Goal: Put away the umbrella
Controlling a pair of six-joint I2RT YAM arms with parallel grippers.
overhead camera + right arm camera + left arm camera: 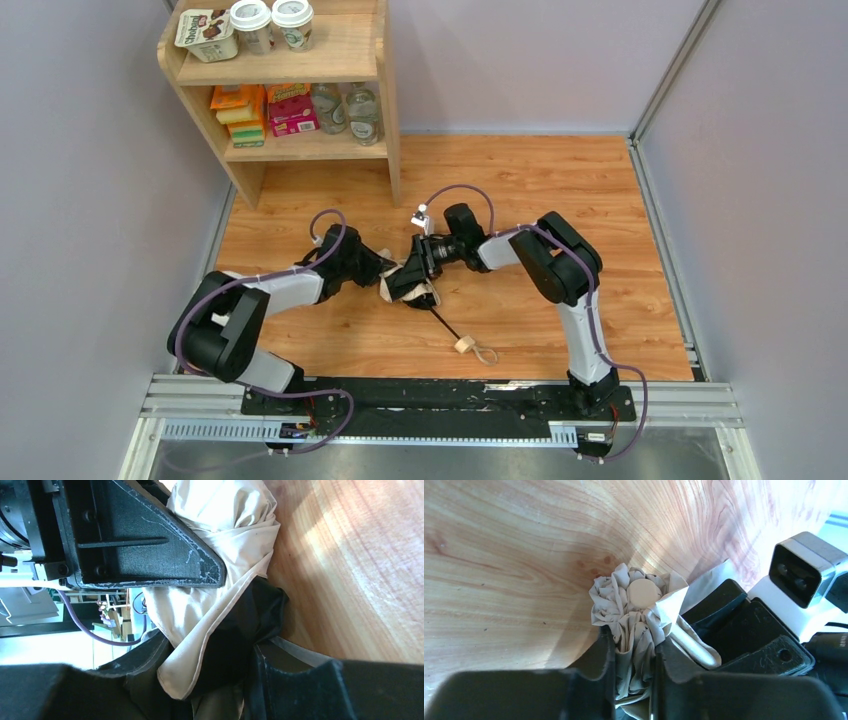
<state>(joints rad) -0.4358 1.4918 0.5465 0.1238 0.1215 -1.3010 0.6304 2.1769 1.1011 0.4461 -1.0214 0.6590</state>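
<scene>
Starting between the fingers of the left gripper (633, 645), the bunched beige canopy of the umbrella (634, 605) is seen pinched. A finger is pressed into the fabric on each side, so this gripper is clenched on the canopy. Just past its fingertips the folds are gathered around a round pale cap (644, 591), above the wooden surface (499, 555).

Close beside it, the right gripper (215, 667) is closed on the same bundle, with beige and black folds squeezed between its two fingers. Beyond those fingers, more pale cloth is spread out. A black finger (140, 545) of the left gripper is laid against that cloth from the other side.

From above, the two grippers are seen meeting at the bundle, the left one on its left side and the right one on its right, nearly touching each other. The thin black shaft (445, 325) is seen running out of the bundle, away from both grippers and toward the arm bases. It ends at the small wooden handle (463, 345) with its strap (485, 353), which is lying on the surface well apart from either gripper.

Farthest off, beyond the left gripper, a wooden shelf unit (385, 110) is placed in the corner, and cups, bottles and boxes are stored on it.
</scene>
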